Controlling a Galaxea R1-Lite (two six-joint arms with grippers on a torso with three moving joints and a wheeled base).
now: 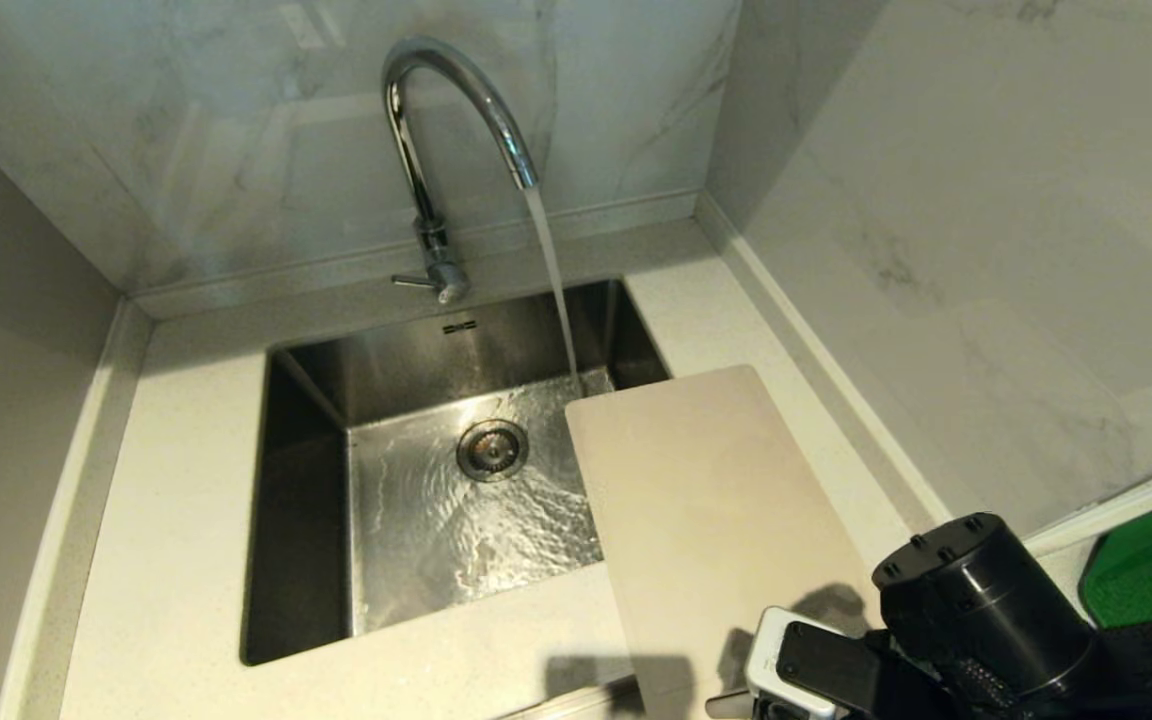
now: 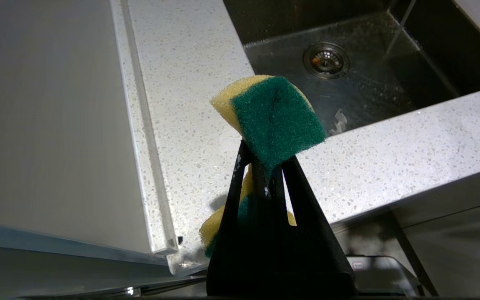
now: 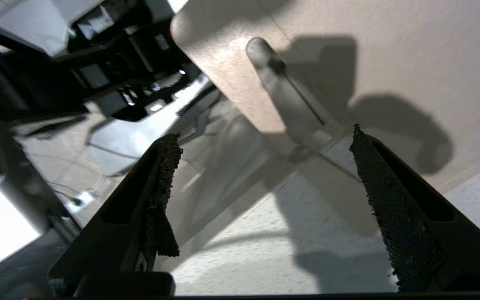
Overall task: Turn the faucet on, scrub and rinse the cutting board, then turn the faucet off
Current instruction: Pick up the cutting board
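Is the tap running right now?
Yes, on. Water streams from the faucet spout into the sink, rippling across its floor.

One faucet (image 1: 456,150), one cutting board (image 1: 706,500), one sink (image 1: 316,400), one sponge (image 2: 273,116).

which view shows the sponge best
The left wrist view: the sponge fills its middle, yellow with a green pad, pinched in the left gripper. The head and right wrist views show none of it.
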